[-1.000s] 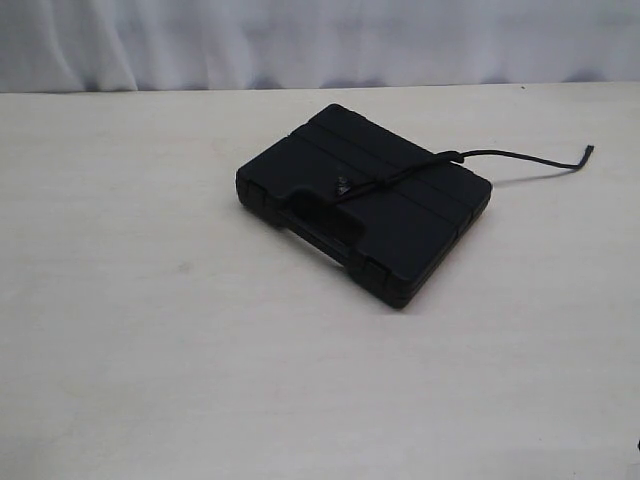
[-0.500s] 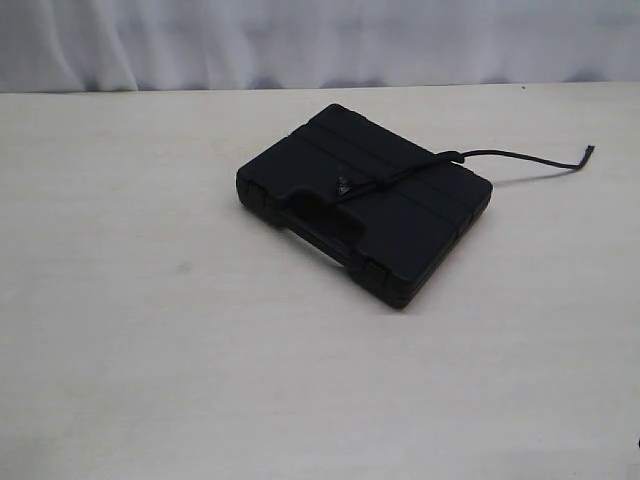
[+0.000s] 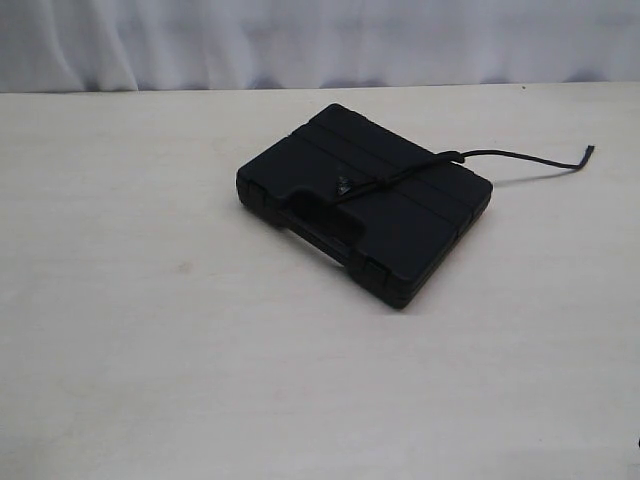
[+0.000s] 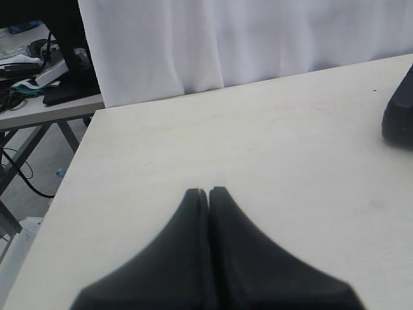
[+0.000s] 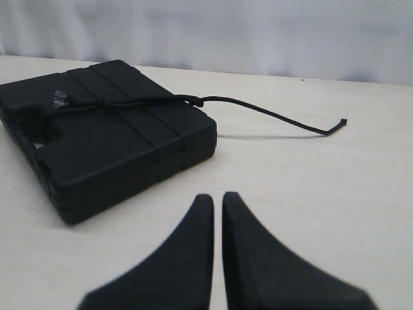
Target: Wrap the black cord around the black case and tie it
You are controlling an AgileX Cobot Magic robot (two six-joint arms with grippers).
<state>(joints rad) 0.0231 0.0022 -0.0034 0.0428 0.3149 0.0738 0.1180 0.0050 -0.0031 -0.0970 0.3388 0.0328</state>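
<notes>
The black case (image 3: 400,235) lies flat on the pale table, a little right of the middle in the exterior view. The black cord (image 3: 400,176) runs across its ribbed lid, with a frayed tip near the handle cut-out. Its free tail (image 3: 530,157) sticks out over the table to the right, held slightly above the surface. Neither gripper shows in the exterior view. My left gripper (image 4: 205,191) is shut and empty, with only a corner of the case (image 4: 400,110) in its view. My right gripper (image 5: 217,196) is shut with a hairline gap, holds nothing, and hangs short of the case (image 5: 110,152) and the cord (image 5: 271,113).
A white curtain (image 3: 320,40) hangs behind the table (image 3: 150,350). In the left wrist view the table's side edge (image 4: 71,187) drops to the floor, with a cluttered second table (image 4: 45,71) and cables beyond it.
</notes>
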